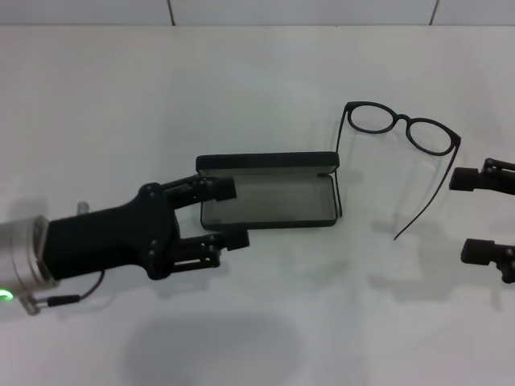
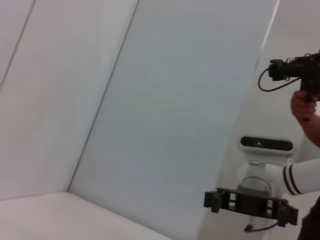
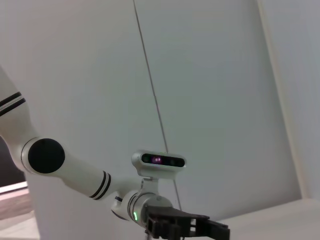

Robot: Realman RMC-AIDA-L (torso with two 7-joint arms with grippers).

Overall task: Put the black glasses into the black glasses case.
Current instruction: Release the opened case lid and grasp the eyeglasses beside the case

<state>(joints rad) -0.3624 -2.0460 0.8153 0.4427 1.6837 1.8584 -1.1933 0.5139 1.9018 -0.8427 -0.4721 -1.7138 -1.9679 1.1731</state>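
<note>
Nearest the camera, the left gripper (image 1: 229, 213) reaches in with fingers spread at the near end of the open case (image 1: 269, 193). Well to its right the glasses (image 1: 402, 129) lie unfolded on the table (image 1: 96, 104), light, thin and likely fragile, best pinched at the bridge or a temple. Only the spread fingertips of the right gripper (image 1: 483, 217) show at the edge, and the lenses are hard to make out.
</note>
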